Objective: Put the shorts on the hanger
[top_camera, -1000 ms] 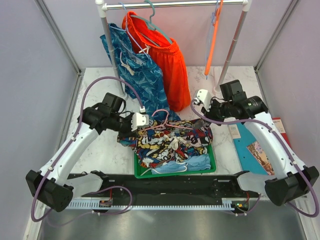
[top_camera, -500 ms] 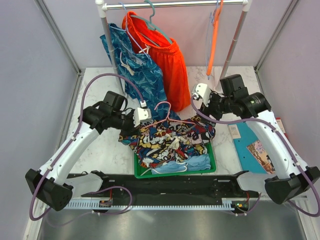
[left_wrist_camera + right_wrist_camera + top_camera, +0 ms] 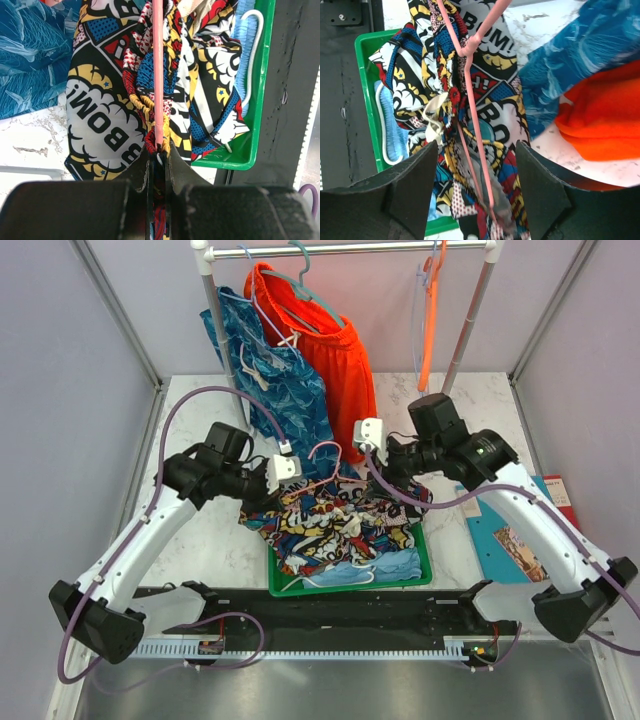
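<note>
The shorts (image 3: pixel 340 520) were seen bunched loosely above the green tray (image 3: pixel 259 100) and the marble tabletop (image 3: pixel 205 530), held up by the waistband, with the white drawstring (image 3: pixel 434 122) tangled near the middle. The pale pink hanger (image 3: pixel 158 75) was laid along the gathered waistband, its hook (image 3: pixel 325 453) raised above the cloth on the far side. The fabric was judged to be light, soft and limp, likely to sag and slide off a thin smooth bar unless the waistband was kept stretched. The elastic waistband, being the firmest part, was considered the best place to take hold. The hanger itself was judged stiff but slender, best held at an end or at the neck below the hook. The left gripper (image 3: pixel 159 150) was clenched on the near end of the hanger bar together with a fold of waistband. The right gripper (image 3: pixel 475 150) was spread wide above the hanger's other half, nothing being touched by either finger.
</note>
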You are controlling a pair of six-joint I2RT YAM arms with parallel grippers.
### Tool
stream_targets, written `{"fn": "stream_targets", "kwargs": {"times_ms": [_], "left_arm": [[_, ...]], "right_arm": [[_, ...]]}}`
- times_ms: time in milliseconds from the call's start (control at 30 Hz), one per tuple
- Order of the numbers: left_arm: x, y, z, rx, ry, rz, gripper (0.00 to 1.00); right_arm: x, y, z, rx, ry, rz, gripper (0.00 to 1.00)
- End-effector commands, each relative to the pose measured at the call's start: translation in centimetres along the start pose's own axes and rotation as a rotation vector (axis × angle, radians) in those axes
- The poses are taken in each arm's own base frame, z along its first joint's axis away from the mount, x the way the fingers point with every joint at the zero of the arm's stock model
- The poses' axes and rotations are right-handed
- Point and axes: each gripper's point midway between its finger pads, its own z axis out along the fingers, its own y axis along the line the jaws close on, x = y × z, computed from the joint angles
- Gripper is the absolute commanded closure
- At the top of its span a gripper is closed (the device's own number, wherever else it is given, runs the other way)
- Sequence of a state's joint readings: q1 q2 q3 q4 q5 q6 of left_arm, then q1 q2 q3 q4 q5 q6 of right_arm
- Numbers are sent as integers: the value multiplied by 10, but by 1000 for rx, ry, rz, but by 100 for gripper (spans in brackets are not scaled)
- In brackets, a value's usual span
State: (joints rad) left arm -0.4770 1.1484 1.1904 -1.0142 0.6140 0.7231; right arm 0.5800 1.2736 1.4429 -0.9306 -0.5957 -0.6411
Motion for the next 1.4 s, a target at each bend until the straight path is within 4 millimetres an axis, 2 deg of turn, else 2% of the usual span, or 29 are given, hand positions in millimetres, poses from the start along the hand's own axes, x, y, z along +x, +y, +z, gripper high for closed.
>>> {"fn": "stream_targets", "kwargs": {"times_ms": [0, 67, 133, 167, 200, 233, 267, 367, 500, 633, 833, 867, 933, 967, 1033, 1233, 1367], "left_arm": [[-27, -2, -9, -6, -112, 69, 98], [-28, -4, -11, -2, -123, 81, 98], [-29, -6, -12, -1, -130, 91, 98], [-30, -7, -13, -1, -133, 93, 98], [-29, -8, -13, -1, -133, 98, 98], [-28, -8, -14, -5, -132, 102, 98], [-27, -9, -16, -12, -129, 106, 98], [-18, -8, -22, -58, -98, 113, 91], [-9, -9, -34, -105, -80, 105, 84], [0, -1, -49, -166, -70, 75, 76], [-9, 8, -67, -211, -123, 59, 73], [-14, 8, -70, -213, -136, 70, 66], [-23, 4, -71, -191, -171, 77, 59], [-32, 4, -75, -194, -197, 89, 49], [-45, 1, -78, -172, -244, 80, 41], [-87, 10, -98, -207, -346, 107, 37], [-109, 22, -104, -246, -394, 171, 37]], "right_arm": [[-23, 1, 21, -34, -46, -26, 33], [-27, 8, 29, -46, -48, -40, 35], [-32, 8, 38, -27, -48, -51, 43], [-34, 7, 40, -17, -50, -49, 51], [-34, 4, 42, -7, -46, -42, 76], [-35, 1, 42, 3, -42, -34, 93], [-38, -2, 39, 23, -44, -32, 100], [-45, -10, 27, 83, -48, -48, 100], [-59, -7, 2, 119, -79, -77, 100], [-68, -5, -20, 140, -72, -92, 100], [-64, 1, -41, 163, -35, -108, 100], [-63, 2, -43, 164, -35, -106, 100], [-68, 4, -48, 170, -48, -95, 100], [-69, 4, -49, 173, -50, -87, 100], [-73, 2, -52, 187, -59, -67, 100], [-81, -9, -68, 276, -50, 0, 100], [-86, -1, -71, 250, -75, 41, 100]]}}
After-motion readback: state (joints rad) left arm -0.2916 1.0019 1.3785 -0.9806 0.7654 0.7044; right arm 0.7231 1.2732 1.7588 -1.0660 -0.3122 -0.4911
